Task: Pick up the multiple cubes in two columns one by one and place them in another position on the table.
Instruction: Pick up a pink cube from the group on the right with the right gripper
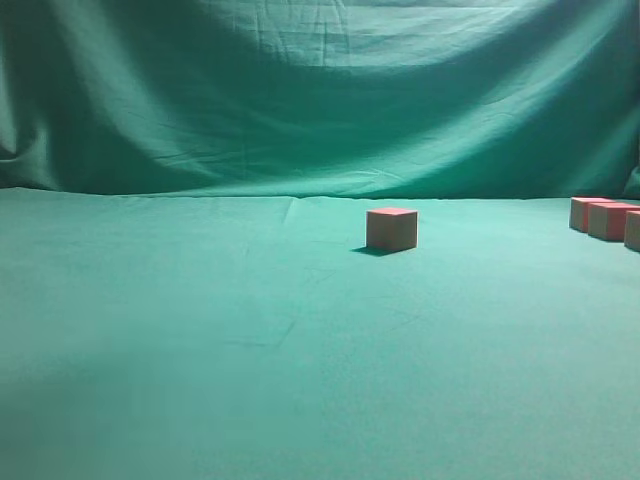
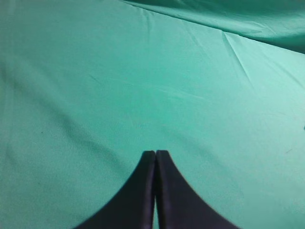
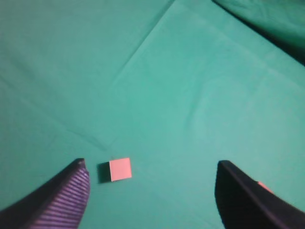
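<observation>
The right pincer (image 3: pixel 151 191) hangs wide and empty above the worktop (image 1: pixel 200 330) with 1 lone cube (image 3: pixel 120 169) at its 10 o'clock, the left pincer (image 2: pixel 156 157) is pressed together, so an off-centre descent could knock the cube aside.

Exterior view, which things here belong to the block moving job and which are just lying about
Part of the job:
- lone pinkish-red cube with tan sides, standing mid-table
- group of matching pinkish-red cubes at the right edge
- flat green cloth-covered table
- right gripper, jaws open high above the lone cube

Just there:
- draped, wrinkled green cloth backdrop
- left gripper, shut and empty
</observation>
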Controlling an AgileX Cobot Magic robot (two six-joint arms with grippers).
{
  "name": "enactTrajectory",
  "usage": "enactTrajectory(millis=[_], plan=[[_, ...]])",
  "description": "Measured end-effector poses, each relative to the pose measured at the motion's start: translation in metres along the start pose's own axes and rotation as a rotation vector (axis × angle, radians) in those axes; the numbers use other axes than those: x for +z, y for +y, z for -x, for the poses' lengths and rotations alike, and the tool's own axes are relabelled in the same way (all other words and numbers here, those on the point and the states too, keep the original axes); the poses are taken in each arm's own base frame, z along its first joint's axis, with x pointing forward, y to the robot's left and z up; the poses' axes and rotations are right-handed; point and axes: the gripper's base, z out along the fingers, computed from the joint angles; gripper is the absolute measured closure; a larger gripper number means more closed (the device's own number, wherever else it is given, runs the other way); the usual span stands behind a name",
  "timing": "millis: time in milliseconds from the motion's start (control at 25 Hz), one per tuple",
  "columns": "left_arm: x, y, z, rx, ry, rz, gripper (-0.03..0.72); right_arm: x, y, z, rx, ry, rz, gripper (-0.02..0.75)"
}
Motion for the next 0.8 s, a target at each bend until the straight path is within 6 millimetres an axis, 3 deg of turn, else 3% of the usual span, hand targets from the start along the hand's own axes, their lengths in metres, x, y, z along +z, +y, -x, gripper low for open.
enactTrajectory(millis=[200,360,520,680,800], plan=[[0.000,0.000,0.000,0.000,0.000,0.000,0.688,-0.053,-0.028,-0.037,0.100,-0.022,-0.097,0.210],[0.000,0.000,0.000,0.000,0.000,0.000,0.688,-0.070,-0.056,-0.088,0.231,0.047,-0.172,0.210],[0.000,0.000,0.000,0.000,0.000,0.000,0.688,-0.064,-0.076,-0.148,0.347,0.188,-0.237,0.210],[0.000,0.000,0.000,0.000,0.000,0.000,0.688,-0.041,-0.088,-0.202,0.470,0.361,-0.264,0.210],[0.000,0.000,0.000,0.000,0.000,0.000,0.688,-0.021,-0.089,-0.232,0.545,0.460,-0.260,0.210]])
